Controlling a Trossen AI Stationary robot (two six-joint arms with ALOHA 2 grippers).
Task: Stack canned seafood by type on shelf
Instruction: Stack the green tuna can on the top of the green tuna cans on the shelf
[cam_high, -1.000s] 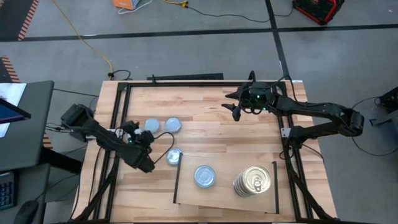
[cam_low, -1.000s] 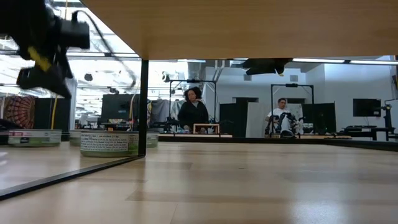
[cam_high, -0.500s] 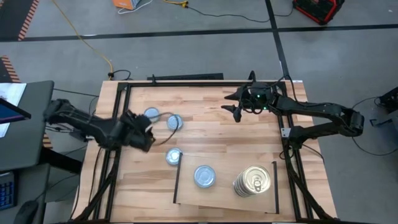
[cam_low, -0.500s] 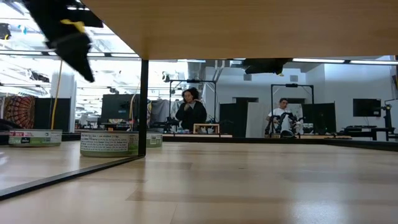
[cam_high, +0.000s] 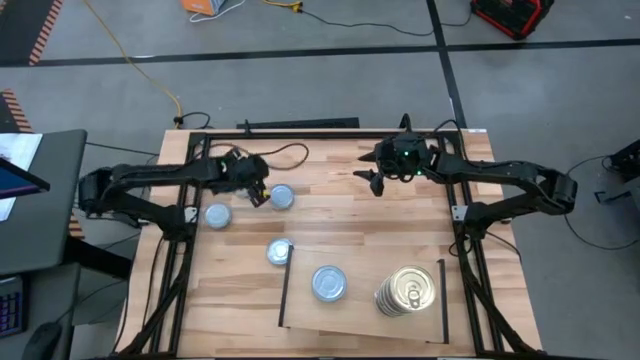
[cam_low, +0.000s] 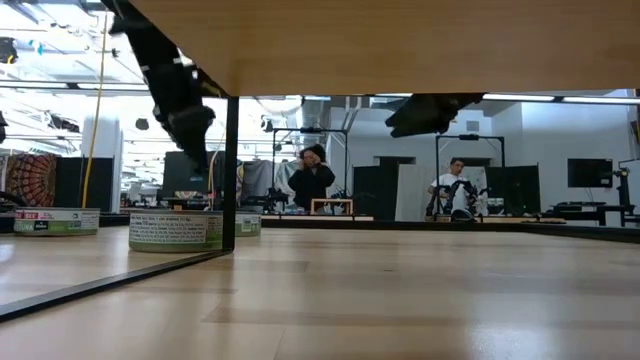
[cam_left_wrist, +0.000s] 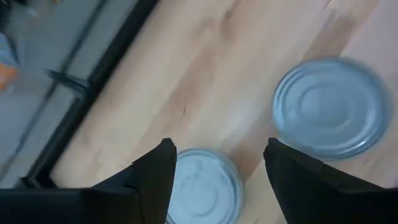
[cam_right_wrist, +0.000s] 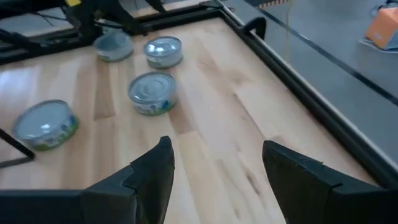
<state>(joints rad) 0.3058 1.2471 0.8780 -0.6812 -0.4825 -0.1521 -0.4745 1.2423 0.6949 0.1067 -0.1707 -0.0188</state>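
Silver-blue flat round tin (cam_left_wrist: 202, 186) sits on the plank tabletop (cam_high: 330, 210) between the parted fingers of the left gripper (cam_left_wrist: 214, 168), ungripped. Right gripper (cam_high: 375, 180) hovers open, empty, at the far edge.

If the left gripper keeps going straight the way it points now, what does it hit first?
Probably the silvery-blue tin that shows between the open fingers of the left gripper; depth is unclear. A second tin lies off to one side.
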